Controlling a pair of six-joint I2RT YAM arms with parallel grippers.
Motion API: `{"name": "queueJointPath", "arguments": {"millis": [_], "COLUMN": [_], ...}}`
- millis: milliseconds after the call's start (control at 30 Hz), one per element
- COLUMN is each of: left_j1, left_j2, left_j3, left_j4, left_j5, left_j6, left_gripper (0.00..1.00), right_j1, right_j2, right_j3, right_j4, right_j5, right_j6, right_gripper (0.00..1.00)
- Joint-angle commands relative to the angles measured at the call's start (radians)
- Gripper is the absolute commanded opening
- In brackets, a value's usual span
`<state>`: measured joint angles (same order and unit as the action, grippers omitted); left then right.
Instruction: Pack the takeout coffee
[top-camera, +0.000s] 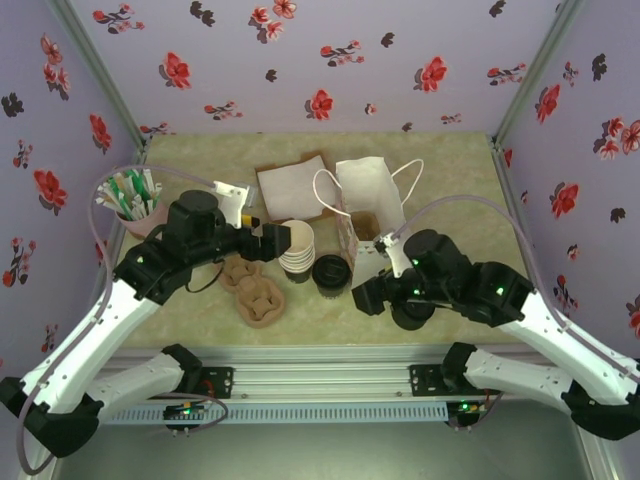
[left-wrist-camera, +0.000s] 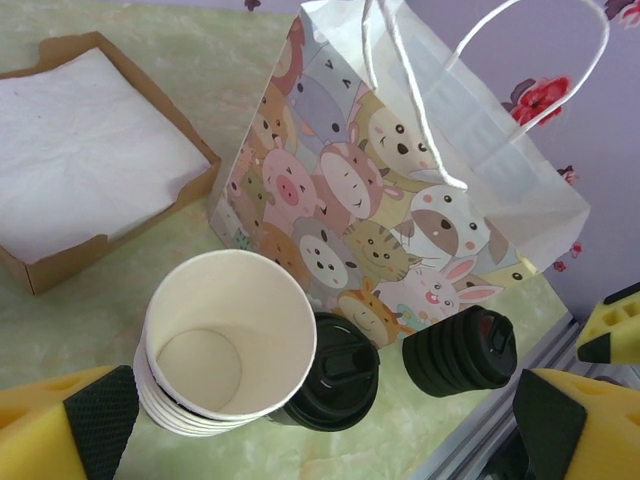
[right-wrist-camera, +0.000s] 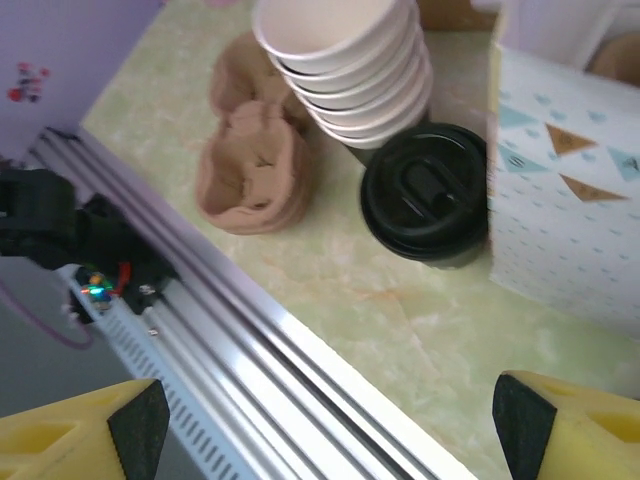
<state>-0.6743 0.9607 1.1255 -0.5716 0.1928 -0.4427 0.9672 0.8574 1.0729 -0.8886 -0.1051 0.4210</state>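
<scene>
the step in hand is the right claw's reach for the paper bag; nothing is packed yet. the cup stands upright on the table (right-wrist-camera: 400, 320) with its black lid on, tucked between the stack of lidless cups (right-wrist-camera: 345, 60) on one side and the paper bag (right-wrist-camera: 570, 200) on the other, just beside both and possibly touching them. the right claw (right-wrist-camera: 322, 425) hangs near the front rail, released, its yellow fingers spread wide with nothing between them, pointing toward the coffee but apart from it. the left claw (left-wrist-camera: 320, 430) is also released and empty, hovering by the stack of cups and looking down on the lidded cup and the pile of lids (left-wrist-camera: 460, 350).

the next move probably falls to the right claw: close at the paper bag and shift it. the gaps beside the cup look tight, so a finger could nudge the stack or dent the bag. after that comes a lift of the cup clear of the bag's rim and a lowering through its open mouth, past the loose handles.
</scene>
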Motion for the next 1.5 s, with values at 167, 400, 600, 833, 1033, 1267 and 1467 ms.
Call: {"name": "queueJointPath", "arguments": {"millis": [167,400,600,833,1033,1267,1467], "left_j1": [-0.002,-0.003,-0.003,-0.003,-0.002,-0.001,0.008], "left_j2": [0.004,0.016,0.029,0.022,0.013,0.011,0.015], "left_j3": [0.012,0.01,0.013,0.004,-0.012,-0.03,-0.055], "left_j4": [0.033,0.042,0.052,0.062,0.072,0.091,0.104], "left_j5": [-0.009,-0.007,-0.006,-0.003,-0.005,-0.005,-0.029], "left_j6": [0.007,0.006,0.006,0.004,0.003,-0.003,-0.011], "left_gripper": [0.99,0.99,0.99,0.99,0.99,0.99,0.99], "right_j1": [0.011,0.011,0.007,-0.054,-0.097,-0.144,-0.19], "right_j2": [0.079,0.17,0.241,0.307,0.338,0.351,0.356], "right_j3": [-0.084,-0.077,-0.055,-0.032,-0.016,0.021,0.029], "right_j4": [0.017,-0.033,-0.061,-0.031,0.006,0.007,0.02], "right_j5": [0.286,0.49,0.653,0.674,0.668,0.707,0.71], "right_j6": [0.056,0.061,0.081,0.055,0.016,-0.026,-0.045], "right_gripper": [0.83,0.67,0.64,0.64,0.65,0.66,0.68]}}
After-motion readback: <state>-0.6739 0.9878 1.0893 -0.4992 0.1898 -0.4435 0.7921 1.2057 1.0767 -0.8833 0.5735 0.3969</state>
